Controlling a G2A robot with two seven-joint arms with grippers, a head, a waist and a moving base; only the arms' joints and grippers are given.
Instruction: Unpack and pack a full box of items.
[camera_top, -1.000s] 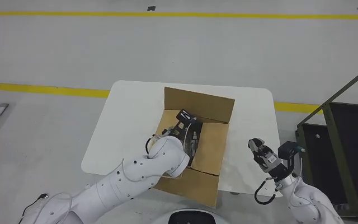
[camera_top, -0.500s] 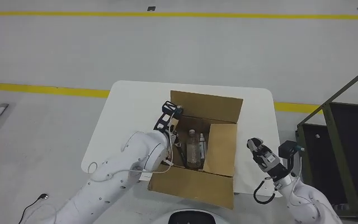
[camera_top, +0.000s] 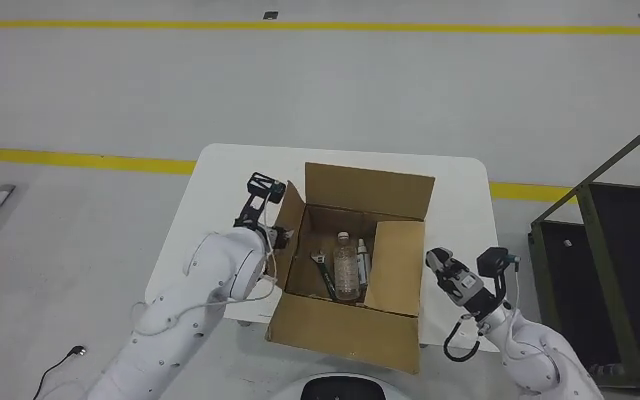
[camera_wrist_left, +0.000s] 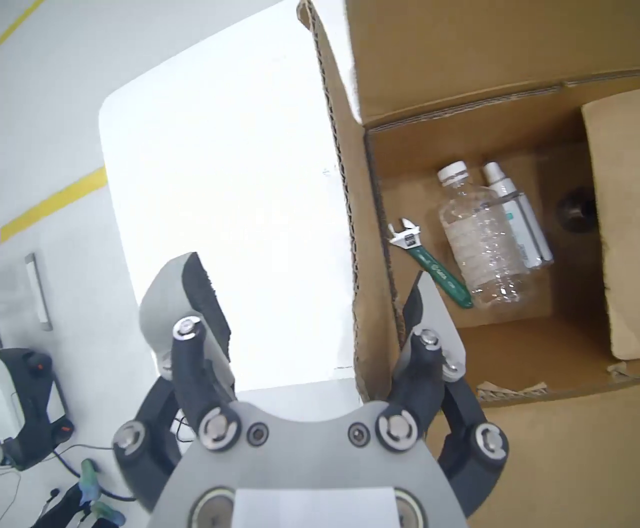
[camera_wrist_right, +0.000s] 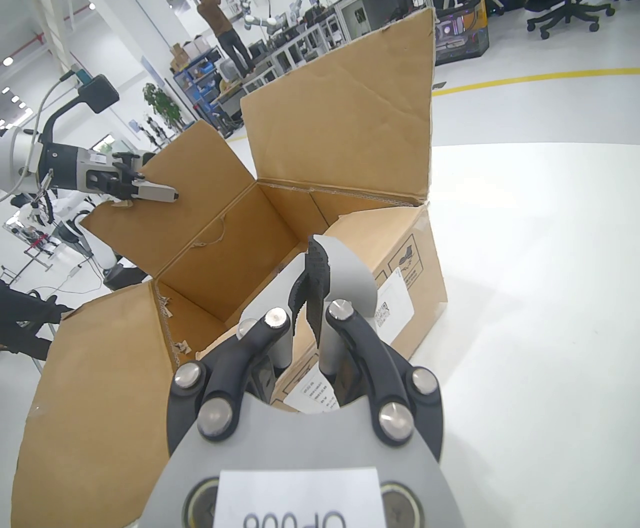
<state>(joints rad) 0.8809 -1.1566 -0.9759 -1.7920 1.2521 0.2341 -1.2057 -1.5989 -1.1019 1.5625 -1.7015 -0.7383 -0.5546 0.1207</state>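
A white, round-cornered desk (camera_top: 230, 200) stands on a pale grey floor (camera_top: 100, 90). One yellow line (camera_top: 90, 158) passes beneath the desk's far edge, and another (camera_top: 300, 25) lies well beyond. A dark framed cart (camera_top: 600, 270) stands beside the desk. Farther off are cluttered workbenches (camera_wrist_right: 295, 47) and office chairs (camera_wrist_right: 562, 15).

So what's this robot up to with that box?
It is working on an open brown cardboard box on a white table. Its left jaws stand open astride the box's left flap; its right jaws are shut beside the right flap. A clear plastic bottle, a green-handled wrench and a white tube lie inside.
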